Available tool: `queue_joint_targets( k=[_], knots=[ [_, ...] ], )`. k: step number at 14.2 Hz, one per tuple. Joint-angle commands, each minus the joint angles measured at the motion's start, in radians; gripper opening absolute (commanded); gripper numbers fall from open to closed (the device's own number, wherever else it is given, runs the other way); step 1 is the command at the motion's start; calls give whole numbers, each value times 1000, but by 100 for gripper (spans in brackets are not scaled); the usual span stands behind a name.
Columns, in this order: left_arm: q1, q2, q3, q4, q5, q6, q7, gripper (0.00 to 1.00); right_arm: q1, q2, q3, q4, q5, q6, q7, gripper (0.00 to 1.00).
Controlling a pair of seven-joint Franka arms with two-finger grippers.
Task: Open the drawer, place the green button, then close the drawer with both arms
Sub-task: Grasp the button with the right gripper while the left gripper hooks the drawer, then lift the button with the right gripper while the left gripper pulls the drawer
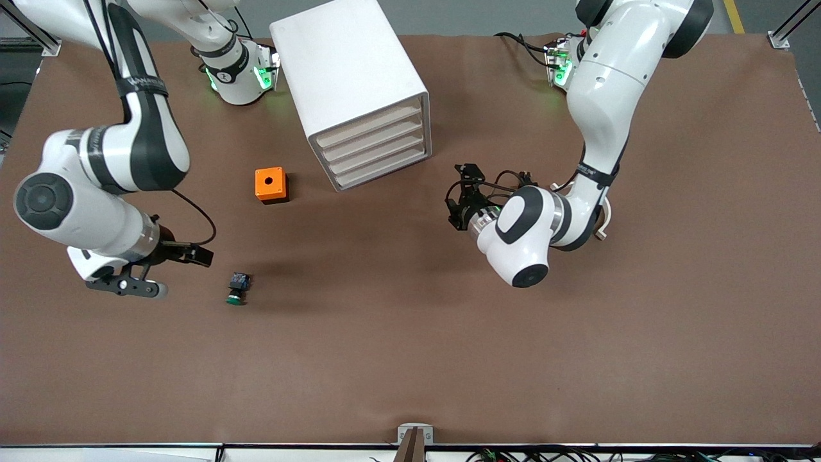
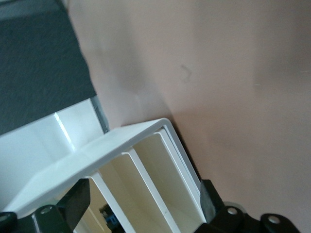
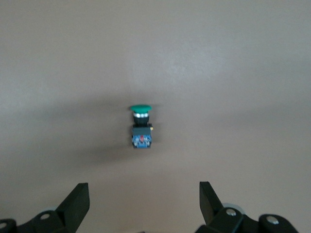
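The white cabinet point(image 1: 349, 77) stands near the robots' bases, all four drawers shut; the drawer point(image 1: 383, 173) is the lowest one. My left gripper point(image 1: 459, 195) hovers open just off the drawer fronts, toward the left arm's end, touching nothing. In the left wrist view the drawer point(image 2: 167, 177) fills the space ahead of that gripper point(image 2: 143, 204). The button point(image 1: 238, 288) lies on its side on the table, green cap toward the front camera. My right gripper point(image 1: 183, 269) hangs open beside it, apart. The right wrist view has the button point(image 3: 141, 127) ahead of the empty gripper point(image 3: 143, 200).
An orange cube with a hole point(image 1: 270, 185) sits on the brown table point(image 1: 410, 359) between the cabinet and the button. The right arm's elbow point(image 1: 96, 173) looms over that end of the table.
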Motion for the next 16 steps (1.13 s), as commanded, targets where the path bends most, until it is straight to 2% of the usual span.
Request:
queue_joint_targets(
  k=[1,3,5,6,9,13,16],
  knots=[
    [-8,43,-22,34,-79,-28,-96,97,-3,73,-4,-14,-6,127,41,100],
    [-8,69,-49,35,-99,-27,-150,86,8,105,-4,-49,-8,225,108,100],
    [-13,95,-62,35,-117,-25,-151,66,13,140,-4,-51,-8,264,138,100],
    [-28,104,-63,35,-119,-25,-151,60,11,159,-4,-51,-8,285,150,100],
    [-37,124,-63,34,-136,-5,-153,57,13,173,-4,-84,-8,319,188,100],
    [-82,152,-61,34,-177,7,-208,57,13,185,-4,-178,-8,458,195,100],
    [-91,172,-63,34,-205,10,-237,57,13,194,-4,-212,-6,509,205,100]
  ],
)
